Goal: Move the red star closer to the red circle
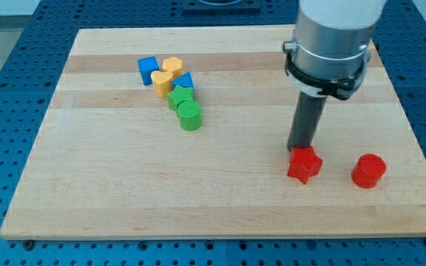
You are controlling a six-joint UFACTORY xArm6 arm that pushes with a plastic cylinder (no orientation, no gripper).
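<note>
The red star (pixel 304 164) lies on the wooden board (pixel 124 185) at the view's lower right. The red circle (pixel 368 171), a short cylinder, stands a short gap to its right, apart from it. My tip (pixel 299 148) is down at the board, touching the star's upper left edge, on the side away from the circle. The rod rises from there into the grey arm body (pixel 331 41) at the view's top.
A cluster of blocks sits at the upper left of the board: a blue cube (pixel 148 69), a yellow block (pixel 172 66), a yellow heart-like block (pixel 162 81), a second blue block (pixel 186 80), a green star (pixel 180 96) and a green cylinder (pixel 190 115).
</note>
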